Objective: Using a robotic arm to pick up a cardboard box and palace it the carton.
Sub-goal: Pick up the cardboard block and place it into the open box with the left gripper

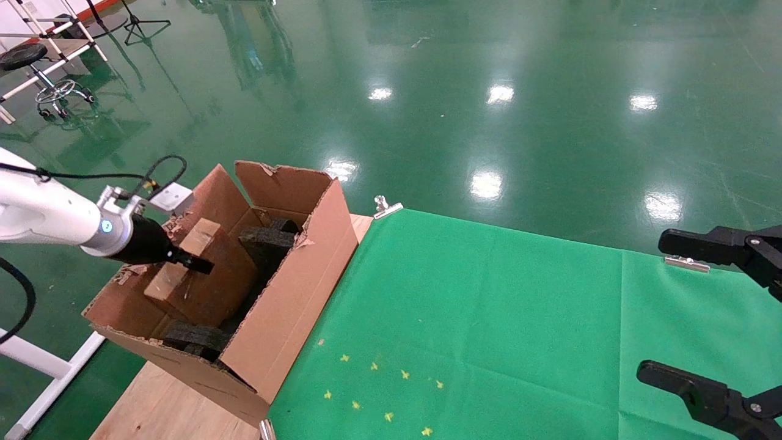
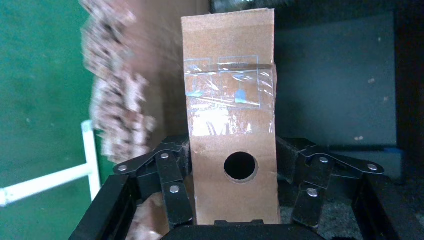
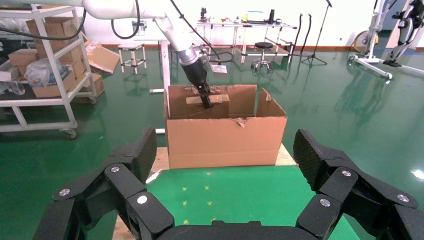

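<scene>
— What's going on at the left end of the table?

— The robotic arm (image 1: 55, 217) reaches over the carton (image 1: 287, 287), which sits on the bare wood at the table's (image 1: 177, 409) left edge, 1 long side against the green cloth (image 1: 489, 305). Its left gripper (image 2: 235, 195) is clamped on the cardboard box (image 2: 231, 125), fingers (image 2: 170, 182) pressed to both broad sides, the round hole facing the wrist camera.

— And the box itself?

— Inside the carton's open flaps, held above the black foam blocks (image 1: 266, 244); whether it touches them I cannot tell.

— The other arm?

— The right gripper (image 3: 220, 200) hangs over the cloth's right edge, well apart from the carton, its 2 black fingers (image 3: 320, 160) spread wide and holding nothing.
</scene>
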{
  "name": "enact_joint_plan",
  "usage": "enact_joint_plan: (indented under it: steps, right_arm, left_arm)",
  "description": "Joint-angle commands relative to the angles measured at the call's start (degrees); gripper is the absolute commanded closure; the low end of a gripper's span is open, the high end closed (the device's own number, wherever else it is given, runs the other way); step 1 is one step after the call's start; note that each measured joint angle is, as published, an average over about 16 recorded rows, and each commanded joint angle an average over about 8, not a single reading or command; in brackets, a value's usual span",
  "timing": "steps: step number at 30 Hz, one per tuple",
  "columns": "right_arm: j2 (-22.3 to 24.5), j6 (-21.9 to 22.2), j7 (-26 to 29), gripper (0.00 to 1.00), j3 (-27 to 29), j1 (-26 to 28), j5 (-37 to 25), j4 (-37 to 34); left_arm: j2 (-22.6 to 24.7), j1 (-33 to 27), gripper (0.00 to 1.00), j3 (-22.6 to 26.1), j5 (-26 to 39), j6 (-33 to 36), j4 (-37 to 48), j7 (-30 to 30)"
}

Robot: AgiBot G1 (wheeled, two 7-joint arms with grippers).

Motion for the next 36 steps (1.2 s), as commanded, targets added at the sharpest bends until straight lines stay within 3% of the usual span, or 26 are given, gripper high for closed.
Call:
enact_joint_plan:
  steps: [1,15,23,36]
  right_arm:
    - [0.0,0.0,0.0,0.0,0.0,0.0,0.0,0.0]
    - [0.0,0.0,0.0,0.0,0.0,0.0,0.0,0.0]
    - [0.0,0.0,0.0,0.0,0.0,0.0,0.0,0.0]
    - [0.0,0.0,0.0,0.0,0.0,0.0,0.0,0.0]
  left_arm:
    - [0.4,0.5,1.0,-0.1,-0.2,-0.4,0.9,0.1]
    - [2.9,3.8,0.99,0.1,0.1,-5.4,3.5,-0.5]
    - [3.1,4.6,0.0,-0.8,-1.0,-6.8,3.8,-0.6]
    - [3.0,4.6,0.0,-0.8,-1.1,-6.6,3.8,-0.7]
